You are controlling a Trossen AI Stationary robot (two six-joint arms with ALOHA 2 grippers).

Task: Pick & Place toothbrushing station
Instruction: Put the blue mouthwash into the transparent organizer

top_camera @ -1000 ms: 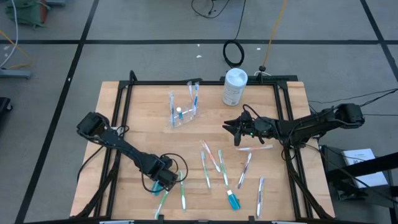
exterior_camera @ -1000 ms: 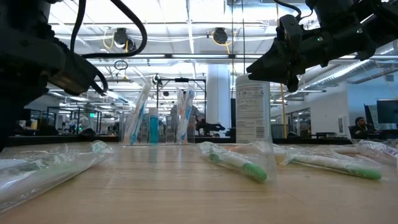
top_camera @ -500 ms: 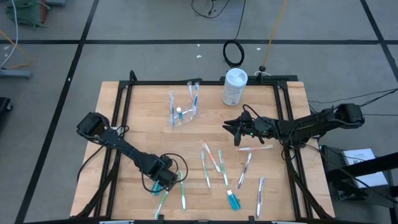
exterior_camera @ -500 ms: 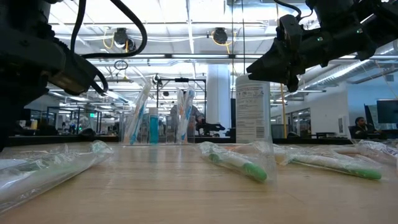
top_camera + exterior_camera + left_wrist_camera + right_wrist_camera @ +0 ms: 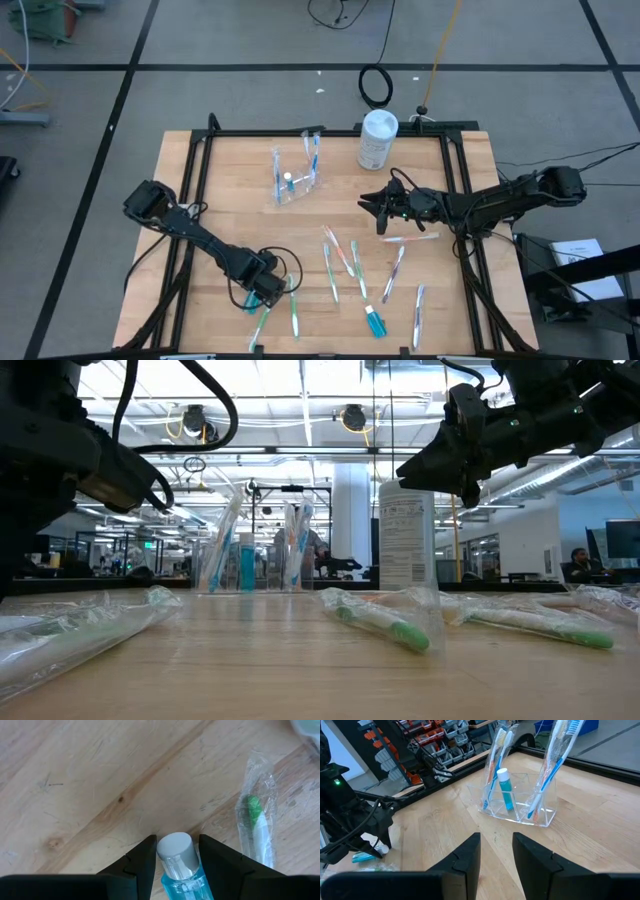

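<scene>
One blue tube (image 5: 180, 870) lies lengthwise in the part-open left gripper (image 5: 175, 857), cap pointing forward.

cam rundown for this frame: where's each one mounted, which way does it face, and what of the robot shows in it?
High: overhead, straight down on the table; both arms.
Low: table height, level across; clear holder, white canister; arms come in from above.
Left wrist: faces the tabletop; left claw part open around a blue tube, beside a green toothbrush.
Right wrist: right claw open, empty, facing the holder.
Shared: holder in high, low and right wrist.
</scene>
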